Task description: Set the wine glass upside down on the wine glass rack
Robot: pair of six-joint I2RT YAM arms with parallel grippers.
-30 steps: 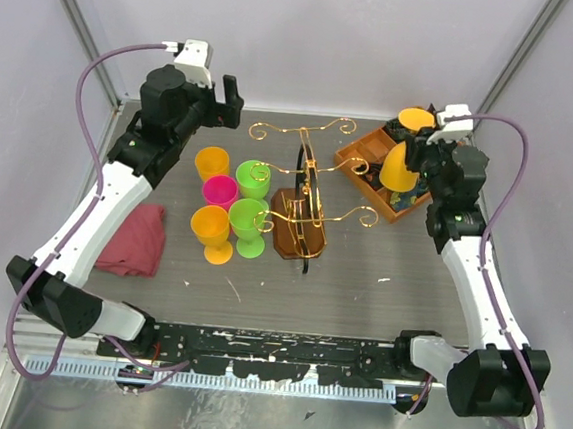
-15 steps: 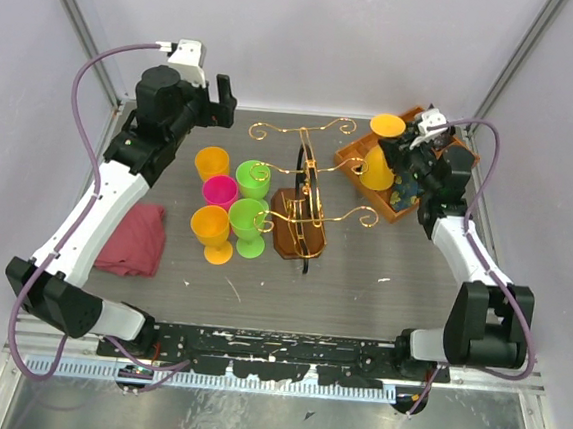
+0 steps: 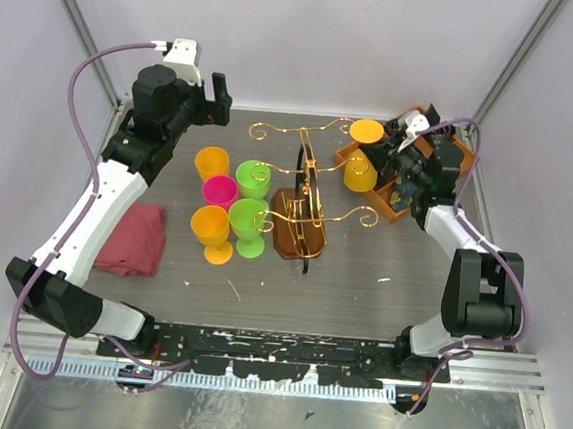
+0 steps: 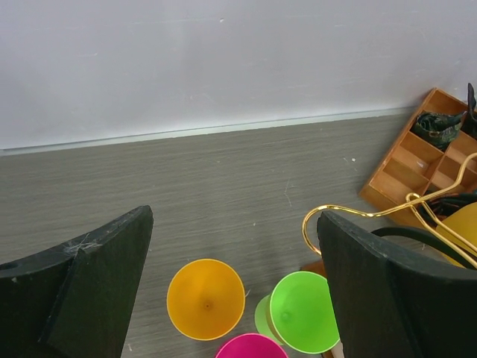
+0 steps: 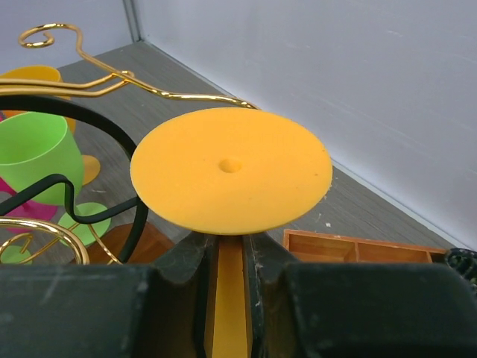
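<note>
My right gripper [image 3: 384,153] is shut on the stem of an orange wine glass [image 3: 362,161], held upside down with its round foot [image 5: 231,168] on top and its bowl below. It hangs just right of the gold wire rack [image 3: 307,188], near the upper right scrolled arm [image 5: 119,80]. The rack stands on a dark-brown base [image 3: 298,236]. My left gripper [image 3: 219,98] is open and empty, high above the back left of the table, over the standing glasses.
Several upright plastic glasses stand left of the rack: orange [image 3: 211,161], green [image 3: 253,177], pink [image 3: 220,191], orange [image 3: 211,230], green [image 3: 249,223]. An orange-brown compartment tray [image 3: 408,200] sits back right. A red cloth [image 3: 132,239] lies at left.
My right gripper has carried the upside-down orange glass left from over the tray toward the rack's right arm and lowered it. The left gripper shifted slightly left.
</note>
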